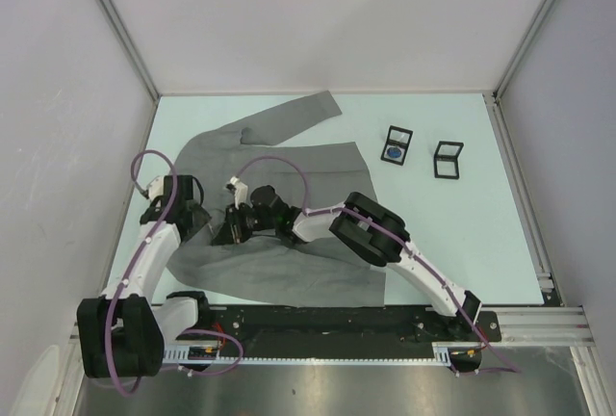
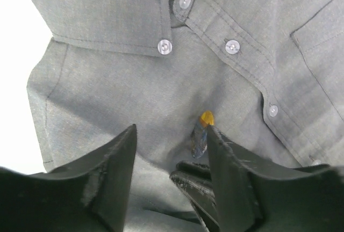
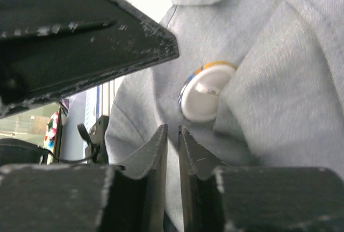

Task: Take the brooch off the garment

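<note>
Left gripper [image 2: 171,135]: released, its fingers [image 2: 115,173] partly open above the garment [image 2: 107,87], nothing clasped. The brooch [image 2: 203,135] is seen edge-on between those fingers, close against the inner face of one, standing up from the cloth.

Right gripper [image 3: 172,130]: jaws drawn almost together, a thin slit left. Whether cloth is nipped cannot be told. The brooch's pale back is seen just beyond its fingertips, beside a fold of the garment.

Collar [image 2: 107,22] and buttons [image 2: 165,46] are noted ahead of the left gripper.
</note>
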You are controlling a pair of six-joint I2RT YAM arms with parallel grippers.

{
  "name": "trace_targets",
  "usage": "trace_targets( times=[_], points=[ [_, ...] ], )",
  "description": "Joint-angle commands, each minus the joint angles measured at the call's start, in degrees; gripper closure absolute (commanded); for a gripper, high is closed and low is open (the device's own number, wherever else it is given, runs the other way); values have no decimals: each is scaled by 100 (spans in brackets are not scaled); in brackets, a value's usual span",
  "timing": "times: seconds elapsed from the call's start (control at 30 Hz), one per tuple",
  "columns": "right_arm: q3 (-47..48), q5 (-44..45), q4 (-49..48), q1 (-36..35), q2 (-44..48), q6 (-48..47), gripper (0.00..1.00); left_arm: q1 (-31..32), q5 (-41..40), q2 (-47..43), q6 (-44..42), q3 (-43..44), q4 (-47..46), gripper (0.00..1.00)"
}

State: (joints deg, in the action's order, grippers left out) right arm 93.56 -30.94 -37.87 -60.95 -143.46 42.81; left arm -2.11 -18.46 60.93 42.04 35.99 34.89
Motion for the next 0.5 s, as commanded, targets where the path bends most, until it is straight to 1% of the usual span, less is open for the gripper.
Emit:
trace_targets(
  times=[0.0, 0.13, 0.17, 0.27, 0.37, 0.47],
  points=[
    [-267, -140, 25, 4, 801, -403, 80, -62, 272, -46, -20, 57, -71, 38],
    [-645, -316, -54, 21, 1223, -580, 75, -70, 509, -2, 23, 23, -53, 39],
    [-820, -281, -72, 56, 1406, -607, 75, -62, 536, -28, 49, 5, -70, 40],
    [-1006, -123, -28, 127, 1584, -773, 73, -62, 632, -125, 76, -144, -123, 43],
    [-1006, 88, 60, 188, 1540, -853, 73, -62, 651, -151, 59, -259, -219, 46],
    [-998, 123, -159, 294, 1347, -599, 72, -62, 668, -72, 24, -294, -281, 49]
  ],
)
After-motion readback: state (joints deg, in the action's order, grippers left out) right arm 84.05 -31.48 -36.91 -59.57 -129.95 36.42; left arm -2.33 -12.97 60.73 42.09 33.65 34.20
